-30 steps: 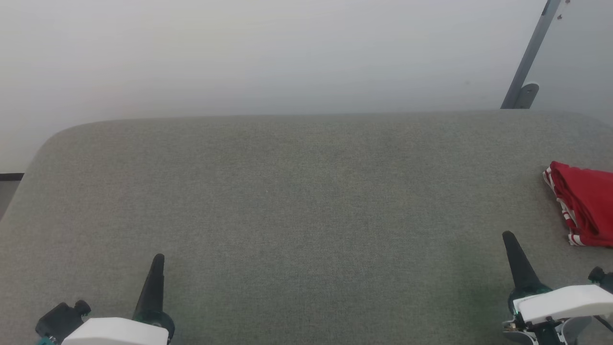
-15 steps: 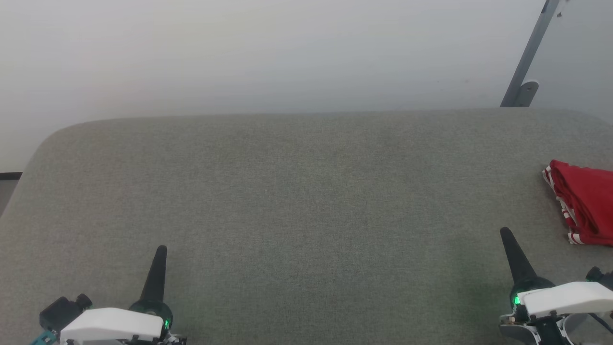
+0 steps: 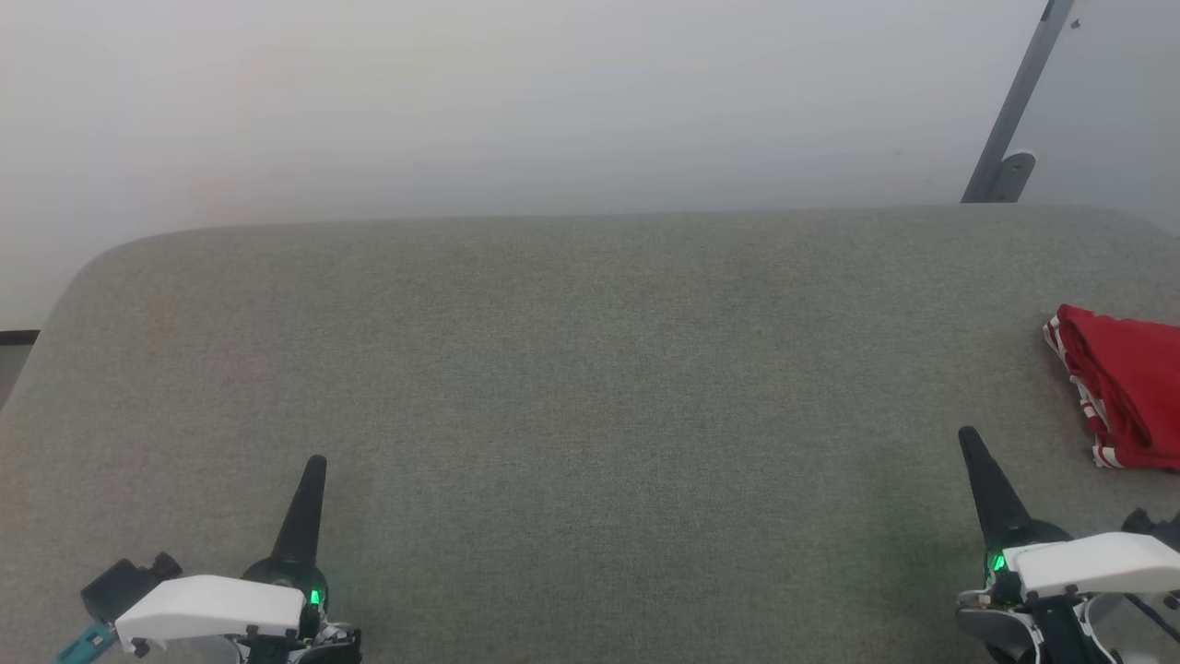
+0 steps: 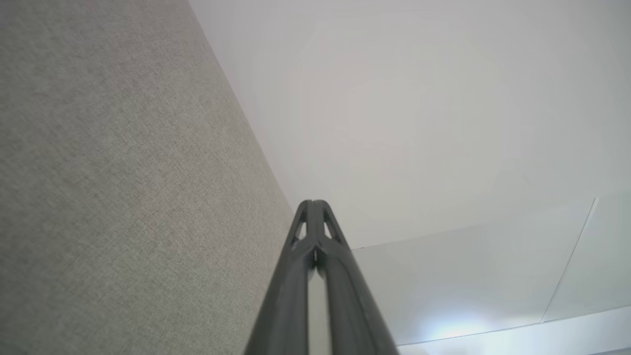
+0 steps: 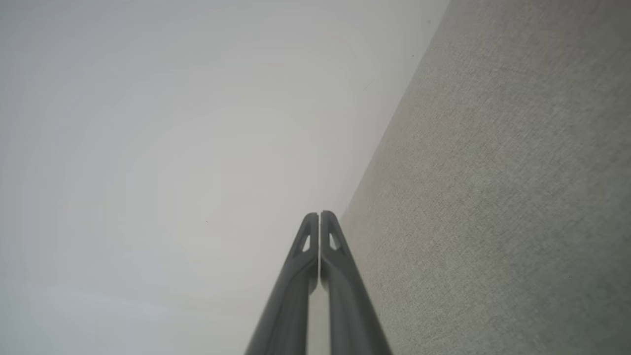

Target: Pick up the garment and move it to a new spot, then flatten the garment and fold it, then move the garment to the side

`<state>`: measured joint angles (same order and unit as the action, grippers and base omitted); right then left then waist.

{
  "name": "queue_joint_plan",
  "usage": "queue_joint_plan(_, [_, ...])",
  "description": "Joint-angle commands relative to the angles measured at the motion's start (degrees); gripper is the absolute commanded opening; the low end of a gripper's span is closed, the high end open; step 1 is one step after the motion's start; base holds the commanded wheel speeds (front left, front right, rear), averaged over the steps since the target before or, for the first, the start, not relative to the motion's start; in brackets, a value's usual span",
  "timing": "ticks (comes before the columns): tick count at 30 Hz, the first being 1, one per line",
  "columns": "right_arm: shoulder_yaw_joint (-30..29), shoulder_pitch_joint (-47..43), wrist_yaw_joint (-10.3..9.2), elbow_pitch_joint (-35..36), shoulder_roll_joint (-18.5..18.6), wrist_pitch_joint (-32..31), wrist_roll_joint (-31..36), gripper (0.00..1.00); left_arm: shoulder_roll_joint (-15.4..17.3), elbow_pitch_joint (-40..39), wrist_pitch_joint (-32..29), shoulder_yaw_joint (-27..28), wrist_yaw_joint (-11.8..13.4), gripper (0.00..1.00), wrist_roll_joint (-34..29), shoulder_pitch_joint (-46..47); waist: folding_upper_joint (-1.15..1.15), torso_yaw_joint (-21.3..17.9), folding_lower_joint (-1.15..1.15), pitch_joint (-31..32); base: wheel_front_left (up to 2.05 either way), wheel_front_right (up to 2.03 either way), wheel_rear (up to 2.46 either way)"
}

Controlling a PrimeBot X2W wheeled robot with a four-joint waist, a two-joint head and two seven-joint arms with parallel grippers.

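Showing the two long dark fingers of the left gripper (image 3: 312, 468) pressed together tip to tip, with no gap and nothing pinched between them; likewise closed and empty in the left wrist view. Showing the same for the right gripper (image 3: 968, 441): fingers laid flat against each other, holding nothing. Both pointing up the head view above the near part of the grey-green, cloth-covered tabletop (image 3: 590, 350) with rounded corners, one low on the left, one low on the right, well apart from one another.

Outward from the right gripper, up and to the right: the garment (image 3: 1129, 397), red soft-fabric shorts with white-striped trim, lying on the tabletop at its right side as a compact layered bundle. Near the right gripper but not touching it, and partly cut off by the edge of the view. No number marking visible.

Beyond the tabletop: a plain pale wall (image 3: 461, 101) and, at upper right, a slanted grey metal strut (image 3: 1014, 111) with a rounded foot.

Progress, as a judgement: seemingly at or near the end. Picking up, flattening and folding apparently done, given the layered bundle. Moving aside apparently done too, given the spot at the right margin and both grippers empty. Probably nothing left beyond bringing the arms to rest. Neatness of the fold impossible to confirm, owing to the cut-off portion.

Count: two grippers, four fingers in all; one garment; one tabletop; one strut.
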<state>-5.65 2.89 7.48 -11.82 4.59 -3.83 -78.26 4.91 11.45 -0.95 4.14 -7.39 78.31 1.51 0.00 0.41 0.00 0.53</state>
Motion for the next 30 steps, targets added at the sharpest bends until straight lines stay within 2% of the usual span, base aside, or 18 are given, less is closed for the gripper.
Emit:
queue_joint_plan(1, [-0.09,1.22,0.03,0.04,-0.11,-0.22,-0.90,0.00,0.04,-0.06,-0.35,0.36,-0.12,0.00,0.88,1.18,0.00,0.00,0.00,-0.01,0.00,0.00,0.00])
queue_joint_plan(30, [-0.87,3.30,0.02,-1.95,-1.57,-2.50,-11.97,0.00,-0.94,2.20,-4.08,1.09,-0.16,0.00,12.89,4.42,0.00,-0.33,0.00,-0.56,0.00,0.00,0.00])
